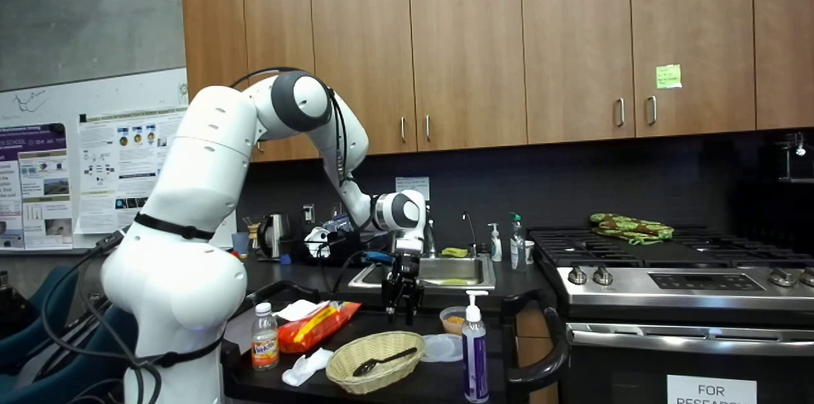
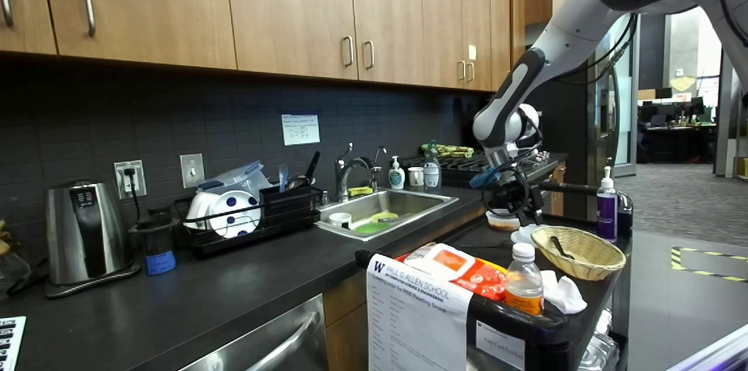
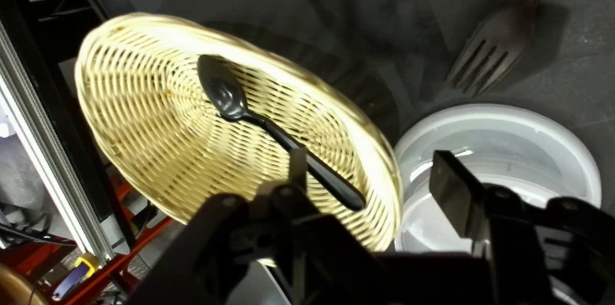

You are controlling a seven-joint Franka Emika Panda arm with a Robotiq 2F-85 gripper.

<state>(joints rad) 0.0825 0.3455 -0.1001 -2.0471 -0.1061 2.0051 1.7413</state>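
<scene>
My gripper (image 3: pixel 372 177) hangs above the cart with its jaws apart and nothing between its fingertips. In an exterior view the gripper (image 1: pixel 400 312) is just behind and above the oval wicker basket (image 1: pixel 346 359). A black plastic spoon (image 3: pixel 283 137) lies inside the basket (image 3: pixel 144 117), its bowl toward the middle and its handle reaching toward the rim. The left finger overlaps the handle in the wrist view; contact cannot be made out. Behind the right finger is a translucent round lid (image 3: pixel 567 151), beside the basket. A fork (image 3: pixel 499 45) lies on the dark cart top.
On the cart are a pump bottle (image 1: pixel 474 353), a tub with orange contents (image 1: pixel 453 321), a red snack bag (image 1: pixel 318 326), a drink bottle (image 1: pixel 264 340) and a crumpled napkin (image 1: pixel 306 367). Behind stands the counter with a sink (image 2: pixel 403 207). Black cart handles (image 1: pixel 540 378) rise at the ends.
</scene>
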